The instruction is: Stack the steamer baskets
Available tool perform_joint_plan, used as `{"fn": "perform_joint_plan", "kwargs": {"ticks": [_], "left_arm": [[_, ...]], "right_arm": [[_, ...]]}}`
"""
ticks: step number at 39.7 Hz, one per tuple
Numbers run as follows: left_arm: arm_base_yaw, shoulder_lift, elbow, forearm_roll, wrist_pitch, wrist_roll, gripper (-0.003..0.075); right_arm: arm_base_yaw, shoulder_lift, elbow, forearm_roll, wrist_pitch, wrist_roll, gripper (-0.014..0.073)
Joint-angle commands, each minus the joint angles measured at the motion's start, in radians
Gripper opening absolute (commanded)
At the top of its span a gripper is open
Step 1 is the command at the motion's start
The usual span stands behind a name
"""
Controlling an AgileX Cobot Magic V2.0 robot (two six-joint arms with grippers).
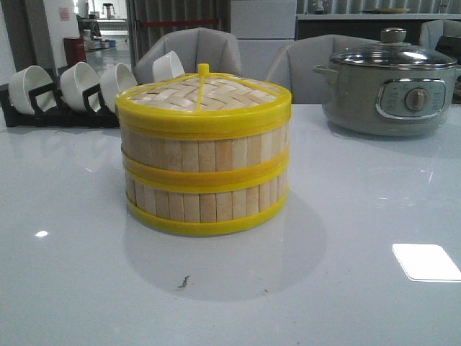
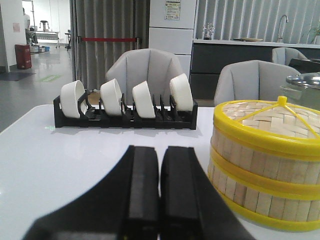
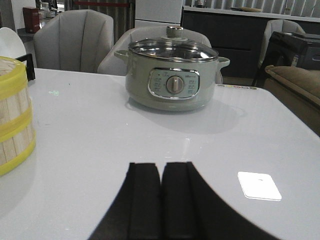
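Grippers sit nearest, low over the table (image 1: 86, 288): the left gripper (image 2: 160, 200) has its two black fingers pressed together with nothing between them, and the right gripper (image 3: 160, 200) is likewise closed and empty. Neither touches anything. Beyond them, in the middle of the white table, stand the steamer baskets (image 1: 205, 187), two rings of pale bamboo slats with yellow rims set one squarely on the other, the stack upright. On top rests the lid (image 1: 204, 97), woven bamboo inside a yellow rim, with a small yellow knob at its centre; it lies flat and closes the upper basket. The stack is to the right of the left gripper and ahead of it, and to the left of the right gripper, apart from both. A small dark fleck (image 1: 184, 282) lies on the table just in front of the stack. Farther back on the left, a black rack (image 1: 43, 108) holds four white bowls (image 1: 79, 85) on edge. At the far right stands a grey-green electric pot (image 1: 389, 90) with a glass lid. Behind the table are grey chairs (image 1: 198, 50)
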Motion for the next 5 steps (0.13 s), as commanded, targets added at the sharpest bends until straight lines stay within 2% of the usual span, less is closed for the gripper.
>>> {"fn": "perform_joint_plan", "kwargs": {"ticks": [1, 5], "left_arm": [[0.001, -0.013, 0.002, -0.001, -0.085, 0.0, 0.0083], [0.001, -0.013, 0.002, -0.001, -0.085, 0.0, 0.0083]], "right_arm": [[-0.006, -0.021, -0.014, 0.005, -0.096, -0.005, 0.0032], [-0.006, -0.021, -0.014, 0.005, -0.096, -0.005, 0.0032]]}}
